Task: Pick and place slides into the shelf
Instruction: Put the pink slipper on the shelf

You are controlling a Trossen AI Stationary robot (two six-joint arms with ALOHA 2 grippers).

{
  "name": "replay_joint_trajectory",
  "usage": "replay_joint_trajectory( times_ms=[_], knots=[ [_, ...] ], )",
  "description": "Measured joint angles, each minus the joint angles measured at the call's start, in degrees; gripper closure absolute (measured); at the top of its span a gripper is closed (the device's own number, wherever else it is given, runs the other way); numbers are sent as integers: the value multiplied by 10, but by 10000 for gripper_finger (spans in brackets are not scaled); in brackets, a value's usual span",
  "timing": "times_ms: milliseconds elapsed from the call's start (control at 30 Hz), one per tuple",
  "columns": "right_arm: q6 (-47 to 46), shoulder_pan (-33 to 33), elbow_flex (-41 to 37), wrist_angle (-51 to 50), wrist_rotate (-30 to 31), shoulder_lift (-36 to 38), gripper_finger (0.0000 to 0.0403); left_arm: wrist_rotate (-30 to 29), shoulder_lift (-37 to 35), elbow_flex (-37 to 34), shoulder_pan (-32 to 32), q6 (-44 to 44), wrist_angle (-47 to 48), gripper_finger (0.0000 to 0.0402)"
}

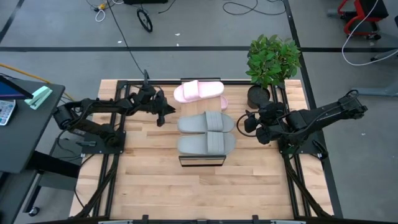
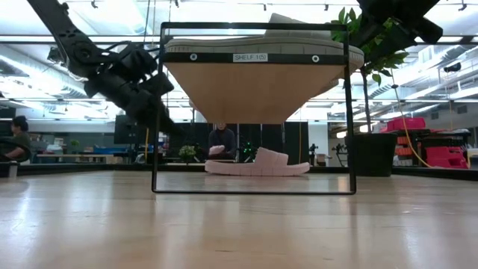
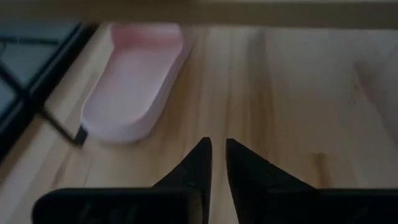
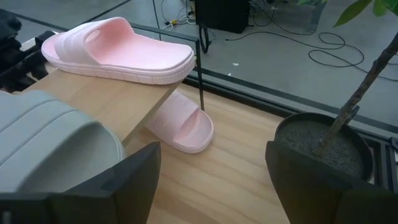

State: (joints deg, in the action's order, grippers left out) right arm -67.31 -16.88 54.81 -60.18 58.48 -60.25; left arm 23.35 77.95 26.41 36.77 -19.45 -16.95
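Presently on shelf (image 1: pixel 201 160): three slides.
Remaining: pink slide (image 3: pixel 134 81) underneath.
Left gripper (image 3: pixel 214 158): nearly pressed together, empty; you spread it.
Right gripper (image 4: pixel 211 180): spread, waiting.

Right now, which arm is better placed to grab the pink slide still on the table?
Probably the left. The left end effector points at the pink slide on the table, nothing between, fingers nearly shut. The right end effector is open, but the shelf overhangs that slide.

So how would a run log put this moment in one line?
shelf: two grey slides, one pink | second pink slide: tabletop | left hand: empty | right hand: open
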Motion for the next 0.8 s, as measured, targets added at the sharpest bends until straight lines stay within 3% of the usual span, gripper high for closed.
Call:
replay_joint_trajectory(
  times_ms=[100, 267, 433, 800],
  knots=[
    [0, 0, 0, 0, 0, 0, 109, -6, 0, 0, -23, -43, -5, 356],
    [0, 0, 0, 0, 0, 0, 109, -69, 0, 0, -48, -69, -15, 356],
    [0, 0, 0, 0, 0, 0, 109, -70, 0, 0, -49, -68, -42, 350],
    [0, 0, 0, 0, 0, 0, 108, -89, 0, 0, -52, -158, -40, 341]
  ],
)
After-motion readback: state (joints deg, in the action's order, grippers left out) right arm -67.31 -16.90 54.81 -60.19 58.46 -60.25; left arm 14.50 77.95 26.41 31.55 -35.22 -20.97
